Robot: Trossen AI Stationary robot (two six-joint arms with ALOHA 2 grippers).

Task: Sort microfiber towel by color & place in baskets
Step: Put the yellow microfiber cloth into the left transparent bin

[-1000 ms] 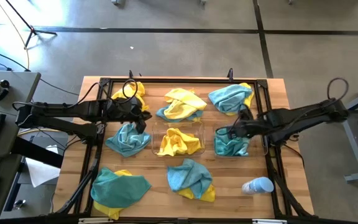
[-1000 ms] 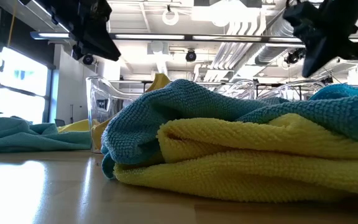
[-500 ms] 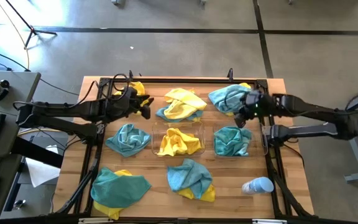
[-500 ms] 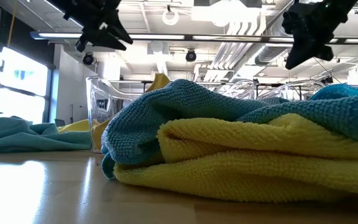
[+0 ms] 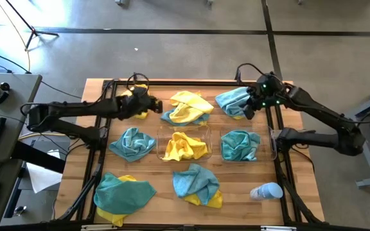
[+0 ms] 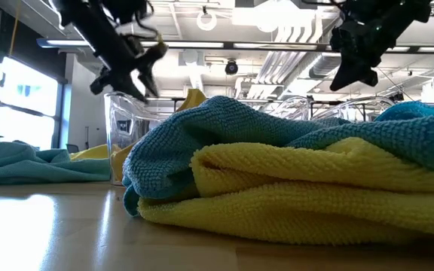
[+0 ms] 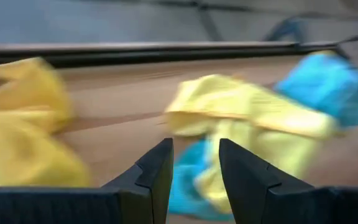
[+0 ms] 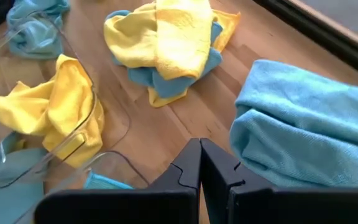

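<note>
In the high view, the left gripper [image 5: 151,104] is in the upper left part of the wooden table [image 5: 288,96], between a yellow towel [image 5: 135,97] at the back-left corner and a yellow and teal pile [image 5: 186,108] in the upper centre. Its fingers [image 7: 156,172] are slightly apart in the left wrist view and hold nothing.

The right gripper [image 5: 248,110] is in the upper right part, over the edge of a teal towel [image 5: 236,100] there. In the right wrist view its fingers [image 8: 189,169] are pressed together and hold nothing.

In the middle of the frame stand two clear baskets. The centre basket [image 5: 208,131] contains a yellow towel [image 5: 184,146], and the right basket [image 5: 260,136] contains a teal towel [image 5: 239,144]. Another teal towel [image 5: 132,142] lies on the table left of the centre basket. Two mixed teal and yellow piles lie lower, one at lower left [image 5: 121,195] and one at lower centre [image 5: 198,184]. A white and light-blue bottle [image 5: 266,191] lies at lower right.
</note>
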